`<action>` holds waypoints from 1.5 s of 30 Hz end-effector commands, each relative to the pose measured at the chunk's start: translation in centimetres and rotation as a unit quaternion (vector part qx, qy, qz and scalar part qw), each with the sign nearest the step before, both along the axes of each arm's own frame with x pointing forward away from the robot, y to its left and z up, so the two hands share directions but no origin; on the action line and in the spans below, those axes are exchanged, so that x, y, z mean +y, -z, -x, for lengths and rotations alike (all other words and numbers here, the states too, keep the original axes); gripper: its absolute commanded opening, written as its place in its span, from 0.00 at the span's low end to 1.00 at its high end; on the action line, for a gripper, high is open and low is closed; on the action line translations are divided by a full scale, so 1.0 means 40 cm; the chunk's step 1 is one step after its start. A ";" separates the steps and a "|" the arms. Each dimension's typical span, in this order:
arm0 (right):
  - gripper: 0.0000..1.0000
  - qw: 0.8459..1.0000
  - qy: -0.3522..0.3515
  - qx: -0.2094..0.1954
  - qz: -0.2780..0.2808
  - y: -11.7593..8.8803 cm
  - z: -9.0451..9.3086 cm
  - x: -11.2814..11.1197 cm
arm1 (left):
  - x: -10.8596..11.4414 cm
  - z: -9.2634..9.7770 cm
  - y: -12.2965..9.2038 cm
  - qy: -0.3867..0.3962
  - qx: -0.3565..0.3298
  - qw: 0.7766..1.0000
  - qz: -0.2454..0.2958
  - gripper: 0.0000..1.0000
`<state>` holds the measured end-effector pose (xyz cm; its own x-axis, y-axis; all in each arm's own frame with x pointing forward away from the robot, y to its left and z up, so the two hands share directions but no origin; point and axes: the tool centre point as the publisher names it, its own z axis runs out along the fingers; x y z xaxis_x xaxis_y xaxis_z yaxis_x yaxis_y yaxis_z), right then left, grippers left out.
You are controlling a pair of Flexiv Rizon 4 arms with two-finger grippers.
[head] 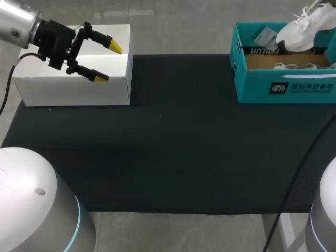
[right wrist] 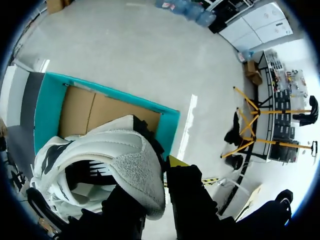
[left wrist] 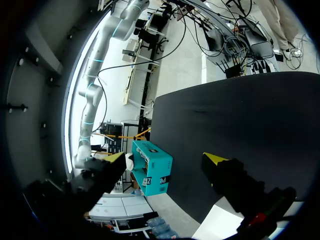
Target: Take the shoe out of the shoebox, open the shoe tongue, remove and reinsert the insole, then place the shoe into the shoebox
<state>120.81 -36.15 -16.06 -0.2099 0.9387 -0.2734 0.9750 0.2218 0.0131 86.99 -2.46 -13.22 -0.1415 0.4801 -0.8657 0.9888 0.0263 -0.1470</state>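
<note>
Slippage worries me: right fingers [right wrist: 189, 196] pinch only an edge of the shoe [right wrist: 107, 152] above the shoebox [right wrist: 47, 107]; a swing could drop it. Left fingers [head: 97, 76] hang open.

Bright, even light comes from above; the black matte table cover [head: 173, 136] gives back no glare. The white rectangular cardboard box [head: 73, 89] at the far left corner of the surface is almost washed out on top, and the white mesh sports shoe [head: 302, 31] above the far right corner glows, its opening dark in the right wrist view.
</note>
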 end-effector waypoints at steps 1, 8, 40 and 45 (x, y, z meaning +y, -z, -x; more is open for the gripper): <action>0.00 0.947 0.267 0.002 -0.180 -0.005 -0.036 -0.010 | 0.000 -0.001 -0.001 0.001 0.000 1.000 -0.001 1.00; 0.00 0.903 0.403 -0.033 -0.141 0.005 -0.036 -0.001 | 0.000 -0.001 -0.001 0.001 0.000 1.000 -0.001 1.00; 0.00 0.932 0.358 -0.011 -0.059 0.069 0.035 0.014 | 0.000 -0.001 -0.001 0.001 0.000 1.000 -0.001 1.00; 0.00 0.934 0.353 -0.004 -0.055 0.095 0.038 0.026 | 0.000 -0.001 -0.001 0.001 0.000 1.000 -0.001 1.00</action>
